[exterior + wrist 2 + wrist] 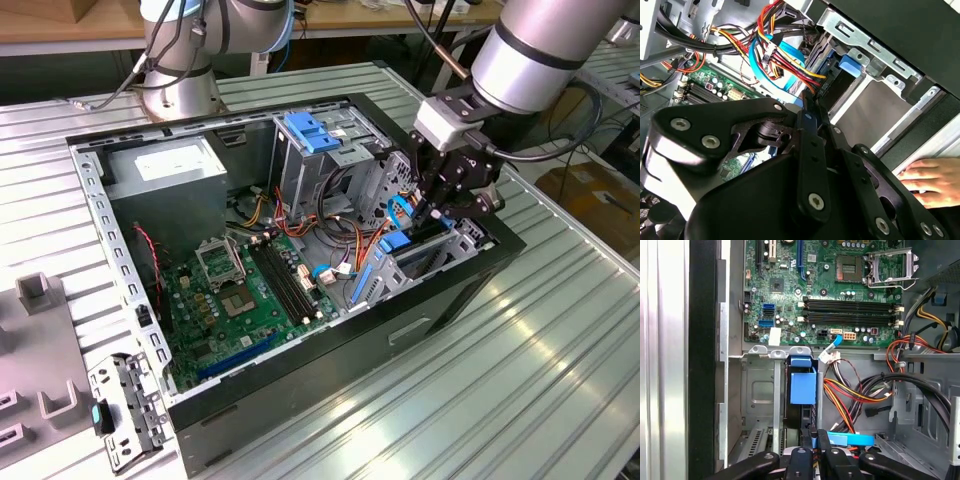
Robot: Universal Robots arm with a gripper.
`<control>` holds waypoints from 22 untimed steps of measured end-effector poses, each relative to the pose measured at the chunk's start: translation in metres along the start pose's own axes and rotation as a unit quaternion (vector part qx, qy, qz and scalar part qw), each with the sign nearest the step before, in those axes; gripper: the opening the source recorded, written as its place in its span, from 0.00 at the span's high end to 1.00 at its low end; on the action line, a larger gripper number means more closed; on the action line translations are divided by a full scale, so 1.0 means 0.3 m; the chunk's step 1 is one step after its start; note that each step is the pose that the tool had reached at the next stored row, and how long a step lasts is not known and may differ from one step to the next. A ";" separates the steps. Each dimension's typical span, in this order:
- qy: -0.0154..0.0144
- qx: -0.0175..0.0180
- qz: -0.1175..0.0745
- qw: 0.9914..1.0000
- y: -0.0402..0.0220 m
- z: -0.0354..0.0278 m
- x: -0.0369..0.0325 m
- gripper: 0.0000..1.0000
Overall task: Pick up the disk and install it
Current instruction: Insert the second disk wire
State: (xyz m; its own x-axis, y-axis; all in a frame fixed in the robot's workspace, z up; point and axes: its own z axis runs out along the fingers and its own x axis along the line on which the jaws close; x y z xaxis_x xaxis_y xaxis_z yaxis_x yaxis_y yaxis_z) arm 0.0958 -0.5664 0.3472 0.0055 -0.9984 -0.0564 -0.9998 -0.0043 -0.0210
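**Disk stood in the drive bay, gripper on its upper edge**

In the exterior view, an open black computer case [330, 365] is seen lying on the ribbed metal surface [520, 400]. Inside it, the large grey box with white sticker [165, 165] comes first, then the green circuit board [240, 290], then the blue plastic latch on the grey metal cage [315, 135]. At the exterior view's right, the black gripper [425, 220] is lowered into the lower drive bay. In the first wrist view the black disk in blue plastic carrier rails [803, 385] is seen on edge, already partly within that bay, so picking up is judged done and seating unfinished. The jaws are drawn nearly together at the disk's edge; whether a rail is nipped cannot be told. A person's hand [932, 180] rests outside the case.
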 end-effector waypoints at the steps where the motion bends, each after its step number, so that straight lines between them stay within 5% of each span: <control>1: 0.000 0.000 0.000 1.000 0.000 0.000 0.000 0.84; 22: 0.000 0.000 0.000 1.000 -0.002 0.023 0.009 0.84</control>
State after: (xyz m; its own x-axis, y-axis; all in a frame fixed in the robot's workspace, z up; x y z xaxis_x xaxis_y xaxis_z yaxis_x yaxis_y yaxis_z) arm 0.0964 -0.5688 0.3403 0.0054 -0.9984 -0.0561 -0.9998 -0.0043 -0.0209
